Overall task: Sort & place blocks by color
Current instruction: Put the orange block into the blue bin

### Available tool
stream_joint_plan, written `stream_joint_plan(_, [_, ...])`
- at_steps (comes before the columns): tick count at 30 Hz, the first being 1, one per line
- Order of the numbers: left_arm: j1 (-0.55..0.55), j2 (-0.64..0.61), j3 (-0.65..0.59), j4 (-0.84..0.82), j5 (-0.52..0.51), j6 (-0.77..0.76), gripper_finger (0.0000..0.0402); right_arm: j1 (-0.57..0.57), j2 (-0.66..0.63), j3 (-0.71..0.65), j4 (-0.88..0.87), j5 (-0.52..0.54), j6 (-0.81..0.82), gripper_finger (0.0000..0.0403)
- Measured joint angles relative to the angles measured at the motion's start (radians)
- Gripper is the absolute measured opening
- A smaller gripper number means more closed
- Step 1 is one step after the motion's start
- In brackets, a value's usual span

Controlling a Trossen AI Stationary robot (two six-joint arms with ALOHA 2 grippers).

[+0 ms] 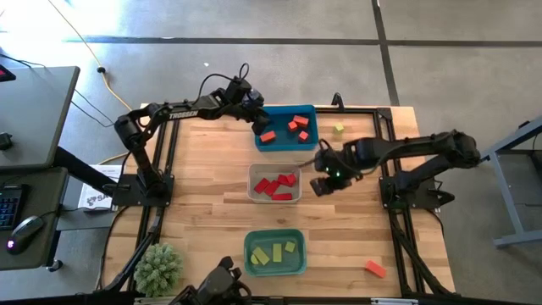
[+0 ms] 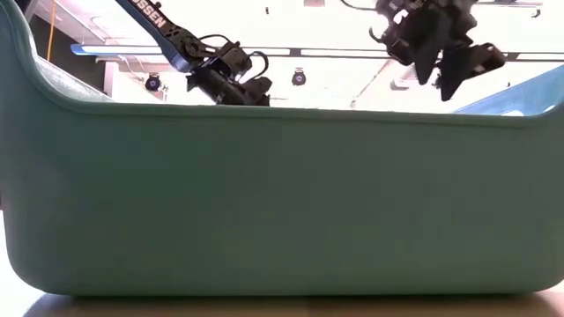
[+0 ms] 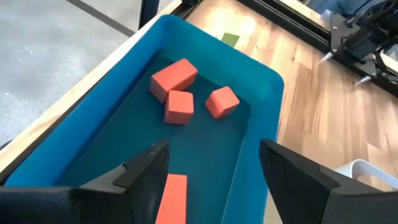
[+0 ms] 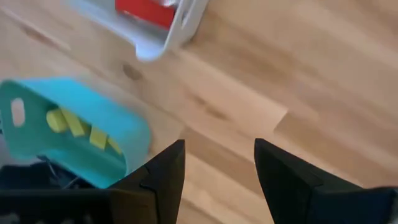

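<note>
the left gripper [image 1: 258, 124] hung over the near-left corner of the blue bin [image 1: 312, 141] at the far side of the table [image 1: 203, 195], its jaws spread wide with nothing between them. in the left wrist view its fingers [image 3: 146, 168] stood apart above the bin floor, and an orange bar [image 3: 171, 198] lay loose in the gap beneath them, not gripped. three more orange blocks [image 3: 180, 107] sat clustered further along the same bin, close together.

the right gripper [image 1: 323, 178] hovered above bare wood just beside the clear-grey bin [image 1: 252, 180], on its right. its fingers [image 4: 163, 171] stood partly apart and held nothing (only table surface showed between them).

the red blocks [image 1: 278, 185] lay piled in the clear-grey bin at the table's middle. the yellow-green blocks [image 1: 273, 252] rested in the teal bin [image 1: 298, 264] near the front edge; the right wrist view also caught them inside that bin. two blocks were still out on the table: a yellow-green block [image 1: 339, 129] just right of the blue bin, and an orange block [image 1: 375, 269] near the front right corner, well apart from every bin.

in the low view the teal bin's wall filled most of the picture, with both grippers above its rim.

a small green plant [image 1: 158, 268] stood at the front left corner.
</note>
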Motion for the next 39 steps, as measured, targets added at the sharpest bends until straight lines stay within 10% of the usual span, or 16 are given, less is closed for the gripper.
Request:
stream_joint_plan(17, [-0.114, -0.110, 0.000, -0.022, 0.000, -0.011, 0.0239, 0.370, 0.000, 0.000, -0.069, -0.041, 0.155, 0.0191])
stream_joint_plan(39, [-0.427, -0.161, -0.001, -0.070, -0.010, -0.431, 0.0239, 0.869, 0.146, 0.000, -0.020, 0.059, 0.419, 0.0225])
